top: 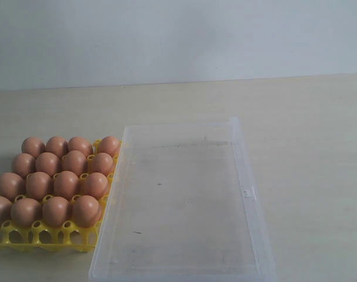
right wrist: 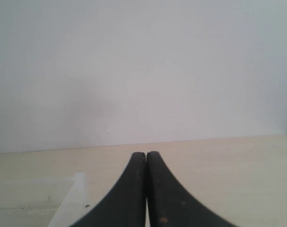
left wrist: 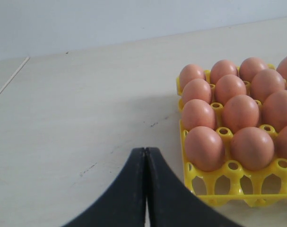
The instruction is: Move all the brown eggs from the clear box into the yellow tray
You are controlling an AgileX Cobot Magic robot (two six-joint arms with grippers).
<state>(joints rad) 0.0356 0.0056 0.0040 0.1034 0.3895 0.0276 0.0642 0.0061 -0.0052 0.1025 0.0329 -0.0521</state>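
Several brown eggs [top: 57,182] fill the cups of the yellow tray [top: 42,235] at the left of the exterior view. The clear box [top: 247,192] lies to its right with no eggs inside. Neither gripper shows in the exterior view. In the left wrist view my left gripper [left wrist: 145,150] is shut on nothing, close beside the yellow tray [left wrist: 238,189] and its brown eggs [left wrist: 204,147]. My right gripper [right wrist: 146,154] is shut with nothing in it, above the table, with a corner of the clear box [right wrist: 72,201] beside it.
A pale wooden table [top: 307,129] carries everything, with a plain white wall [top: 178,35] behind it. A thin seam or edge [left wrist: 10,79] runs across the table's far corner in the left wrist view.
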